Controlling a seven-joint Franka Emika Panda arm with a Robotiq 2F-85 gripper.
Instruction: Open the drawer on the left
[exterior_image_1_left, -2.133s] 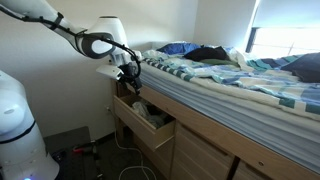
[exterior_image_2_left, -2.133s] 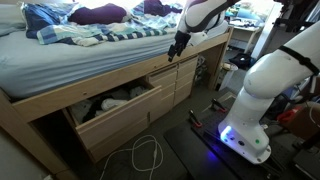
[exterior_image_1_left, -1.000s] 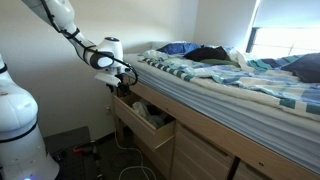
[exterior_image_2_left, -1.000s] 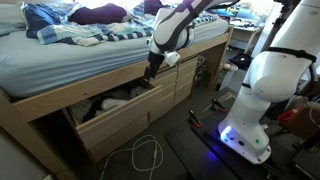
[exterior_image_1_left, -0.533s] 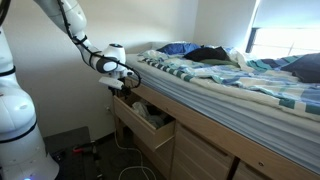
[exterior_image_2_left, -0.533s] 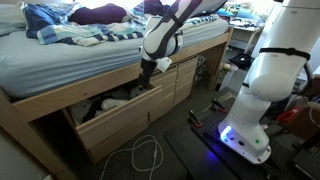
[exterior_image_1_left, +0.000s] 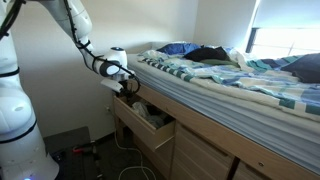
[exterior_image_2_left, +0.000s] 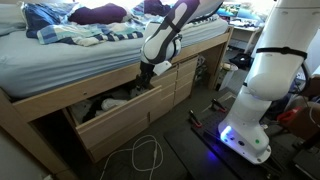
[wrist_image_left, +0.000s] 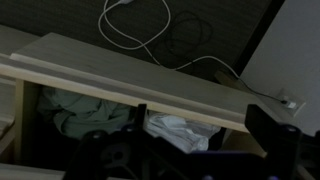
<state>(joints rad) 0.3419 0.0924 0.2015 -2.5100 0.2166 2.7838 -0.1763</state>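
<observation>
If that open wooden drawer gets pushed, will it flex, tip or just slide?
Probably stiff: the drawer is flat wooden boards. It likely slides straight, being held in the bed frame. The clothes inside look soft, so they probably add little weight.

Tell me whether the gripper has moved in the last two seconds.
Yes. In an exterior view the gripper has come down and leftward, from above the bed rail to just over the open drawer.
</observation>
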